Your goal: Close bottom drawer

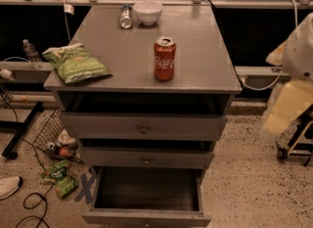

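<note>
The bottom drawer (146, 217) of the grey cabinet is pulled far out. Its dark inside (146, 188) is empty and its front lies at the lower edge of the view. The middle drawer (146, 159) and the top drawer (143, 125) each stand out a little. My gripper (287, 105) is a blurred pale yellow and white shape at the right edge. It is higher than the cabinet top, well to the right of the cabinet, and touches nothing.
On the cabinet top (205, 65) are a red cola can (165, 58), a green chip bag (76, 64), a white bowl (147, 11) and a lying silver can (126, 16). Litter, a wire basket (51, 129) and cables lie on the floor at the left. A wheeled stand (293, 148) is at the right.
</note>
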{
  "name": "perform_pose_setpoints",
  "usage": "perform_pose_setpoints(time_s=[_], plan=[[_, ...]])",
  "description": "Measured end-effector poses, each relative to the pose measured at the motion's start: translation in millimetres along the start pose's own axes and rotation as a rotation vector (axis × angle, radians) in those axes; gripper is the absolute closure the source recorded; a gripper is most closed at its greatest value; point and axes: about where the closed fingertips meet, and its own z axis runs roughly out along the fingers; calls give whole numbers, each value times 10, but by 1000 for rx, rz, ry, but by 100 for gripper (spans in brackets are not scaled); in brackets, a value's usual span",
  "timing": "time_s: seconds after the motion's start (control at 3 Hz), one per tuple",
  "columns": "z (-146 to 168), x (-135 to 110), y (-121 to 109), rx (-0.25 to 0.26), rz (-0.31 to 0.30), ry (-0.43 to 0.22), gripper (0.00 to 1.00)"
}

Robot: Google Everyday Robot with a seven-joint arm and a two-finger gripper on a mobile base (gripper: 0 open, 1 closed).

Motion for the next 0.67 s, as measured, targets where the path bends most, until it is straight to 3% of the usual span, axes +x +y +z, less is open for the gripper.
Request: perform_pose_setpoints(time_s=[0.33,0.67], plan=[[465,74,331,-32,228,-42,0],[804,222,535,-74,323,-13,0]])
